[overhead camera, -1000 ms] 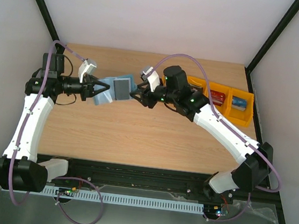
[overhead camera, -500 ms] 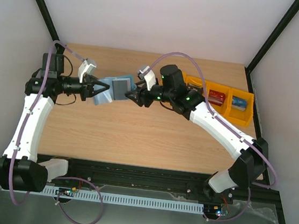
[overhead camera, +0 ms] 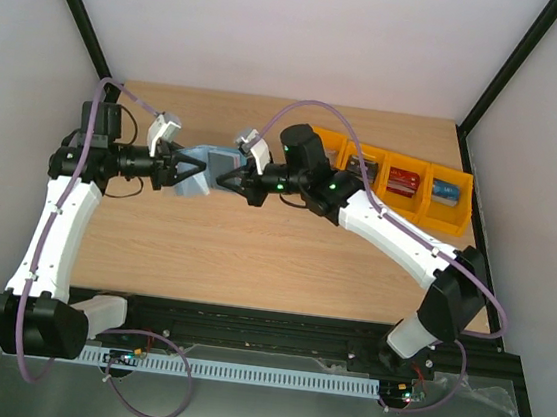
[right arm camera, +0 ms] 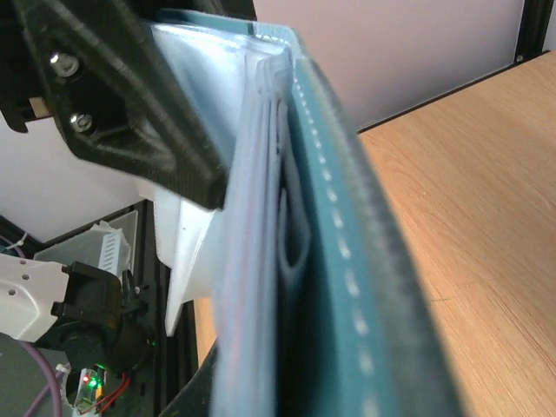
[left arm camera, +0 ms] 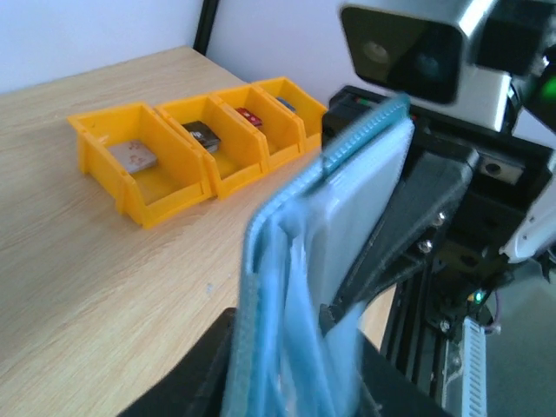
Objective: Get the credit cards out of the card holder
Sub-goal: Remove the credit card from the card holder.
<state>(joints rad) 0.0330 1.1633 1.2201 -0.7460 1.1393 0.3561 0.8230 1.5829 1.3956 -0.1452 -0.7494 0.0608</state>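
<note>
While the left arm sits as it did a second ago, the right arm has swung left, and the right claw (overhead camera: pixel 230 177), half open then, is now closed down on the right-hand edge of the card holder (overhead camera: pixel 201 163), beside the grey card face that still shows. The left claw (overhead camera: pixel 179 170) is around the holder's opposite edge, jaws about a quarter open and opening, and the holder stands upright between both claws over the desk (overhead camera: pixel 253 256), mid-left. In the right wrist view the holder is edge-on, with a teal outer skin and pale pockets, and one black finger (right arm camera: pixel 130 95) lies flat on the pale side. Cannot tell if a card is in that pinch or only the pocket. The left wrist view is blurred up close. Farther right, the orange bins (left arm camera: pixel 174 187) hold credit cards (left arm camera: pixel 132 156): grey, dark, red, and a blue one barely visible.
</note>
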